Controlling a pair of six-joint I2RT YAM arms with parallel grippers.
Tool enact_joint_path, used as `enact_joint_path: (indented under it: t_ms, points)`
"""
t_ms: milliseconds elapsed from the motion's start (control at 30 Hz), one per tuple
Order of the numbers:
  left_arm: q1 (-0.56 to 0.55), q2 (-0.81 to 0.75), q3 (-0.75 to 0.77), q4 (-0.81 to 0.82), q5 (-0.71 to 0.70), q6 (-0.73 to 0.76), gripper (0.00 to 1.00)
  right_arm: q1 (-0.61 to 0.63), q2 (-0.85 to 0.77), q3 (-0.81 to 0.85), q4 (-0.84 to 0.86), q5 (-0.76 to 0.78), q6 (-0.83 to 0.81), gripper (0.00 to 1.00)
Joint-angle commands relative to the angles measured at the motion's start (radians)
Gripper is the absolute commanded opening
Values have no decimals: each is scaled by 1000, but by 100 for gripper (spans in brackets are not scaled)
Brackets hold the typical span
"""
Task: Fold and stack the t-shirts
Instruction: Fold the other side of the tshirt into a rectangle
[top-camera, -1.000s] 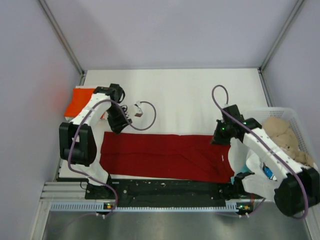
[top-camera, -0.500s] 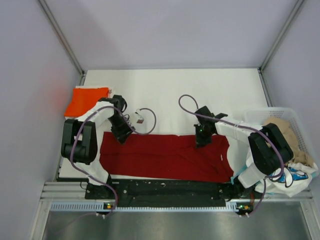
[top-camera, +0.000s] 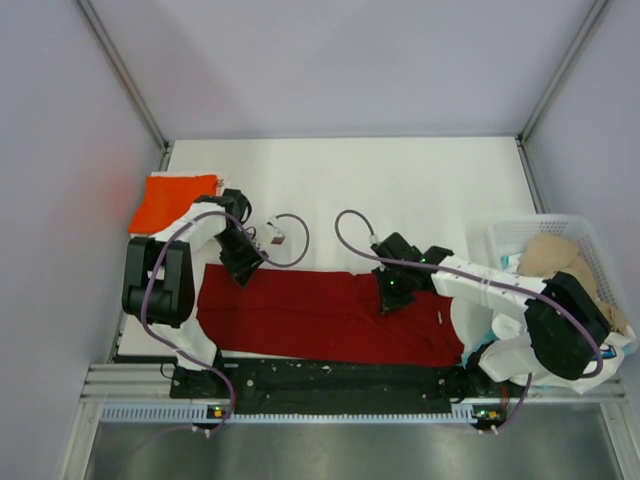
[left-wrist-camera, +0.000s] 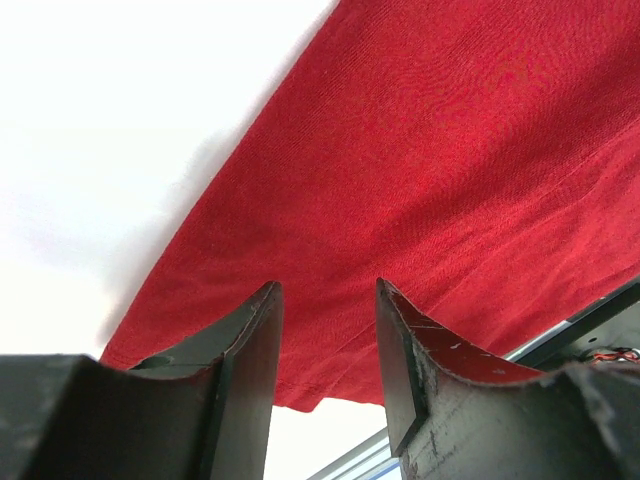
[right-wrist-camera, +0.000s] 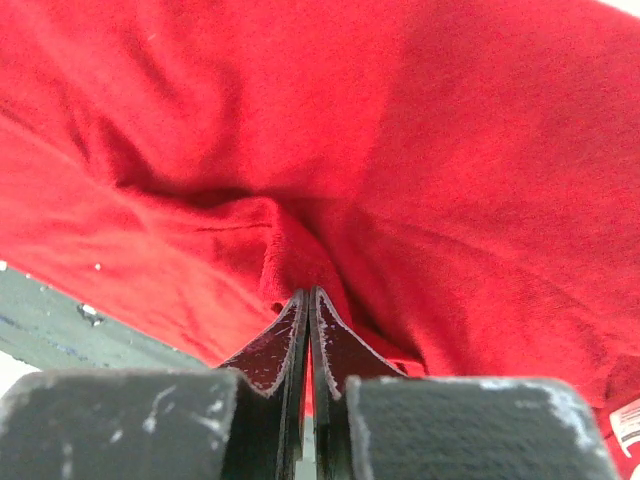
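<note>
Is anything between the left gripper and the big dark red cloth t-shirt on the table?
Nothing visible stands between them. The left gripper is open right over an edge of the large dark red cloth t-shirt. The right gripper is shut on a fold of the same shirt.

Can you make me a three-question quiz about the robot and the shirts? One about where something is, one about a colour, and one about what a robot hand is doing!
1. Where on the table is the orange shirt?
A) left side
B) right side
C) the middle

2. What colour is the big shirt along the near edge?
A) blue
B) dark red
C) green

3. The right end effector is:
A) wide open
B) out of sight
C) shut on the big shirt

Answers:
1 A: it lies folded beside the left arm.
2 B: every view shows dark red cloth.
3 C: the right wrist view shows its fingers pressed together on a fold.
</note>
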Motion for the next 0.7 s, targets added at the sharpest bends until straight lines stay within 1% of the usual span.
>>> enact_joint_path:
  t_ms: [0,167,333,400,567,633,667]
  points:
    - [4,-5,22,-4,6,-3,47,71,-43,-9,-1,-28,-40,0]
    - [4,-14,22,-2,1,0,47,115,44,17,-27,-77,-106,0]
    - [4,-25,54,-34,43,11,47,227,30,103,-46,-146,-200,0]
    - [2,-29,76,-47,75,14,47,246,6,121,-57,-165,-217,0]
    - [1,-39,105,-91,161,35,47,232,-152,97,-29,-96,-228,0]
    - [-7,-51,105,-93,179,40,47,180,-184,69,-20,-18,-177,0]
    - [-13,-56,102,-91,188,43,47,133,-183,48,-17,2,-151,0]
